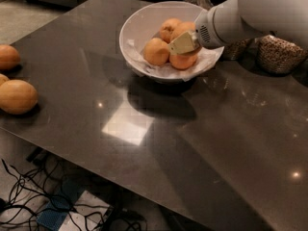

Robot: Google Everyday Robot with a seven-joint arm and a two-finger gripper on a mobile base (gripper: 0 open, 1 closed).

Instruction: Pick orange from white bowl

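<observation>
The white bowl (pixel 137 25) stands on the far middle of the dark table (pixel 144 167), lined with crumpled white paper. It holds several oranges: one at the front left (pixel 155 51), one at the back (pixel 169 28), one at the front right (pixel 182 61). My gripper (pixel 182 44), on a bulky white arm (pixel 250 13) reaching in from the upper right, sits inside the bowl right above the front-right orange and against the back ones. The arm hides the bowl's right rim.
Three more oranges lie at the table's left edge, the largest in front (pixel 17 96) and another behind (pixel 8 57). Glass jars of grains (pixel 279 54) stand right of the bowl. Cables lie on the floor (pixel 29 201) below the table's front edge.
</observation>
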